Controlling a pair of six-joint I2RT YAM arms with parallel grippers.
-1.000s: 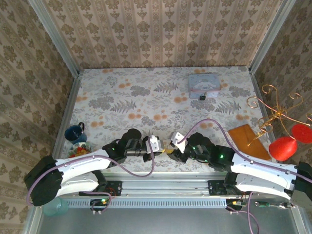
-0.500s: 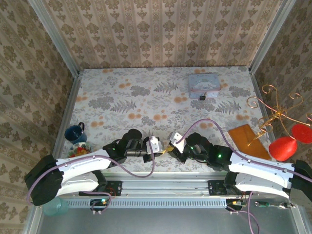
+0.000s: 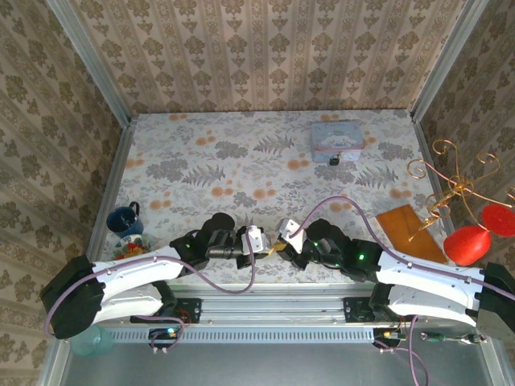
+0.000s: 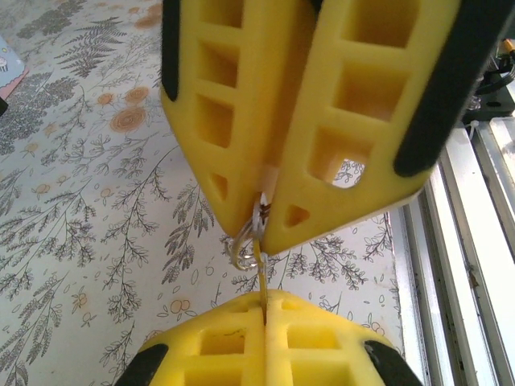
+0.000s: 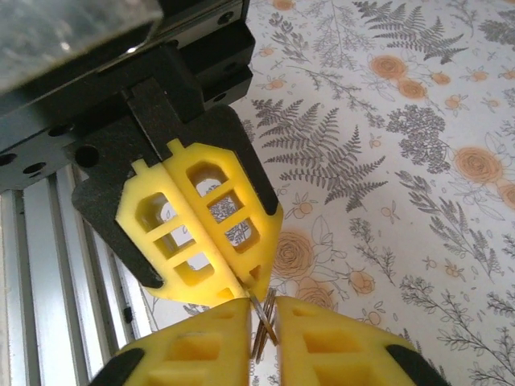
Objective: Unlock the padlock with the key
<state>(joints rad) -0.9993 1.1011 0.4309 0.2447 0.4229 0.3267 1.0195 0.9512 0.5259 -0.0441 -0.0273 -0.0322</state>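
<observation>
L pincer (image 4: 259,232) clamped on key (image 4: 262,281) | R pincer (image 5: 264,312) closing on it too

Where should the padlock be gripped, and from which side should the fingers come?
Grip the padlock probably by its blocky black body, coming down from above and closing across its left and right sides. It sits close against the near edge of the blue tin, so its far side looks blocked. It is too small here to tell how its metal part lies.
</observation>
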